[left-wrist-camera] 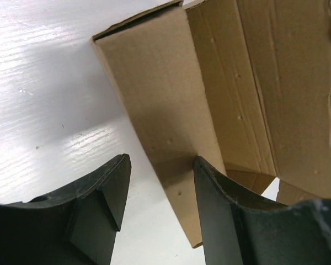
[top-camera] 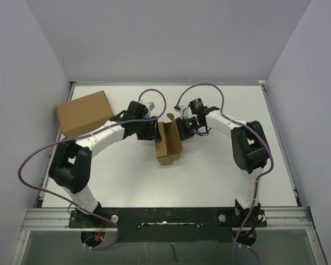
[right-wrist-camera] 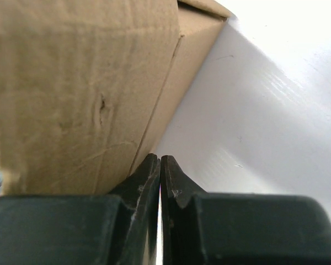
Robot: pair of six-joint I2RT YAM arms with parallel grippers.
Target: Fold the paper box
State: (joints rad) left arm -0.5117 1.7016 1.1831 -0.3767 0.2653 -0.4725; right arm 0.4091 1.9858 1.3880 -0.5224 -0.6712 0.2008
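The paper box (top-camera: 167, 147) is brown die-cut cardboard, partly folded, standing on the white table between my two grippers. My left gripper (top-camera: 153, 131) is at its left side. In the left wrist view the left gripper (left-wrist-camera: 160, 185) is open, and its right finger (left-wrist-camera: 220, 215) lies against the lower end of a raised side wall of the box (left-wrist-camera: 160, 94). My right gripper (top-camera: 181, 130) is at the box's upper right. In the right wrist view the right gripper (right-wrist-camera: 160, 161) is shut with nothing between the fingers, its tips beside the base of a box wall (right-wrist-camera: 83, 94).
A larger plain brown cardboard box (top-camera: 84, 113) stands at the back left of the table (top-camera: 226, 171). Grey walls enclose the table on three sides. A metal rail (top-camera: 165, 216) runs along the near edge by the arm bases.
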